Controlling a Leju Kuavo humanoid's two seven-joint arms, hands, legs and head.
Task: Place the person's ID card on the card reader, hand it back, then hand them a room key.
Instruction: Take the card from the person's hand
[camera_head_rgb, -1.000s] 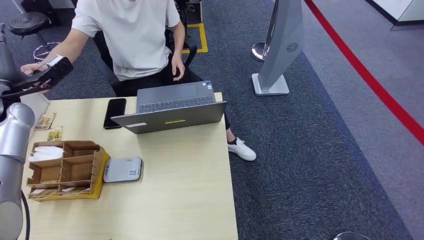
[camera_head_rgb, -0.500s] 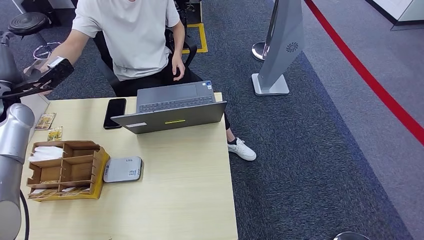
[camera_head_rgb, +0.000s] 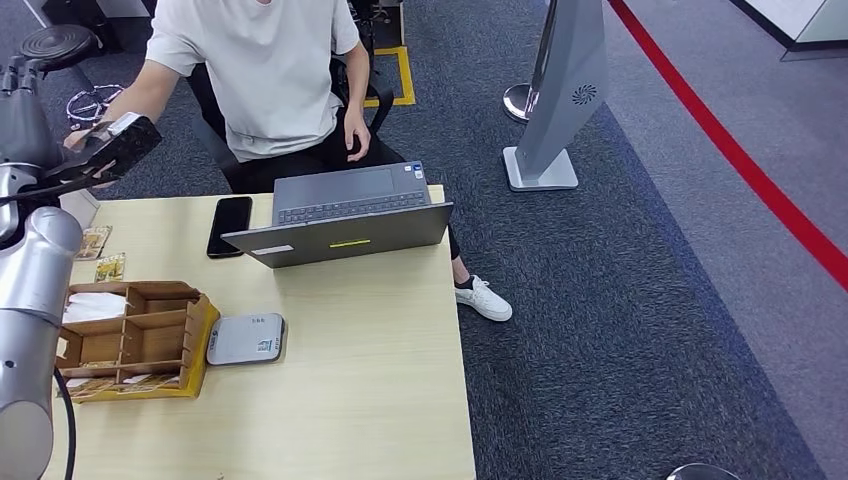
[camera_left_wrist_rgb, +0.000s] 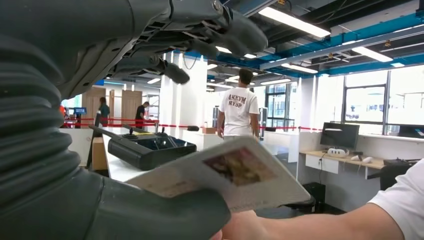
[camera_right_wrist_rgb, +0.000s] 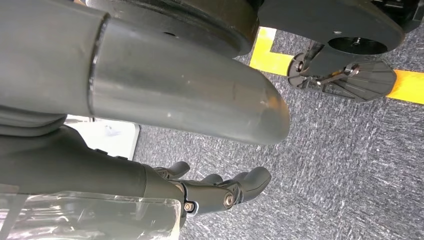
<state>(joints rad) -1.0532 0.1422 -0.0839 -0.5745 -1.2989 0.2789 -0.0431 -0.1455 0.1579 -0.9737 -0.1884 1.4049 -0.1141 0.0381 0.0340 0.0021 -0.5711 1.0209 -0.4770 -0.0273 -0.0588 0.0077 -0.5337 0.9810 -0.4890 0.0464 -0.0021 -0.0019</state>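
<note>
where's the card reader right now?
Head view: the small grey card reader lies on the light wooden table, left of centre, touching the brown compartmented cardboard organiser, nearer than the open grey laptop.

head high, wrists close behind hands.

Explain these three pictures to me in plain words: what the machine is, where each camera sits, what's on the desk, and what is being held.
This is a humanoid robot with two silver arms ending in many-fingered hands. The wide picture is its head camera, looking down at a wooden desk. The other two come from cameras at its wrists, so they look tilted.

On the desk lie an open laptop, a black phone, a small grey card reader and a cardboard organiser.

The left hand is raised toward the seated person. Its wrist camera shows a card between the robot's thumb and the person's fingers; who is gripping it I cannot tell.

The right hand hangs over the carpet, holding nothing.
</note>
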